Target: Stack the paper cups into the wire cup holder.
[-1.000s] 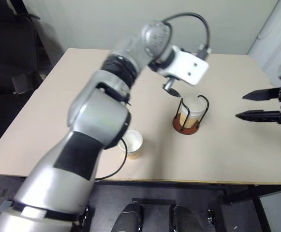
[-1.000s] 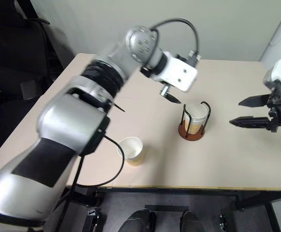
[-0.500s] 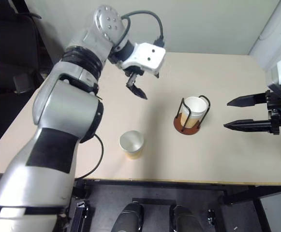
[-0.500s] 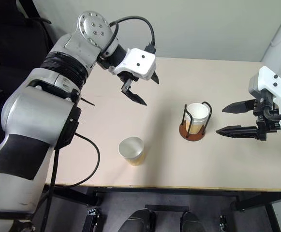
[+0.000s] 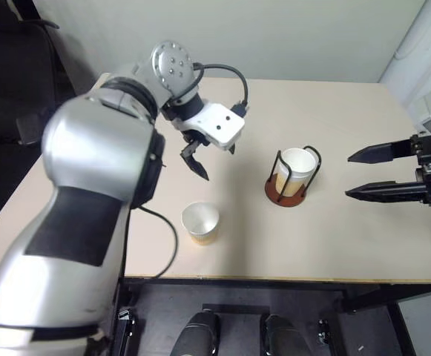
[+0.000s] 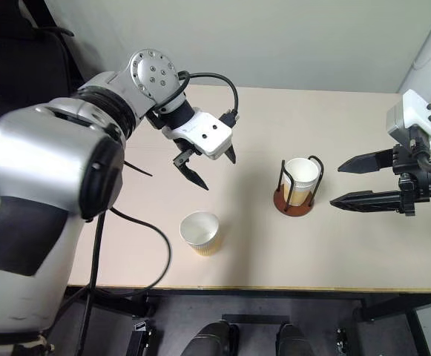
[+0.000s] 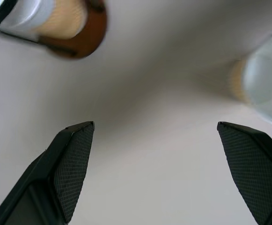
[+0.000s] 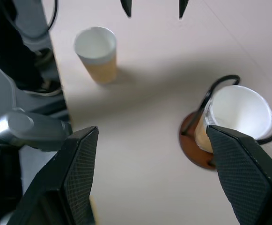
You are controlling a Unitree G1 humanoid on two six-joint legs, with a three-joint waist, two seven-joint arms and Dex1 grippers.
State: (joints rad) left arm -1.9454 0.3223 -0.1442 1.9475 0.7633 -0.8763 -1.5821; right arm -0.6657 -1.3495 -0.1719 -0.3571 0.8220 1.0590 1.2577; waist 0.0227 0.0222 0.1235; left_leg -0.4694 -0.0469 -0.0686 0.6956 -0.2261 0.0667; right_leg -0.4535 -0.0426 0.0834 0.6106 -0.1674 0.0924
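Left eye view shows the wire cup holder (image 5: 292,180) standing on the table (image 5: 349,245) with at least one paper cup (image 5: 297,169) already seated inside it, leaning slightly between the black wire loops; how many cups are nested there cannot be told. A loose cup (image 5: 201,222) stands upright near the table's front edge, well apart from the holder, so at least this one is left to stack. The left gripper (image 5: 197,162) hangs above the bare tabletop between holder and loose cup, pointing steeply down, fingers spread and empty. Right eye view shows the right gripper (image 6: 357,181) off to the holder's right, pointing towards it, its two fingers parted and holding nothing. Left wrist view looks down between widely separated fingertips (image 7: 75,159) at plain table, with the holder's brown base at one corner and the loose cup at the opposite edge; nothing lies between the pads. Right wrist view takes in both the filled holder and the loose cup beyond it, with its own fingers (image 8: 79,168) open around empty air. Judged from this, the task is partly done, and picking up the remaining cup looks like the step in hand.
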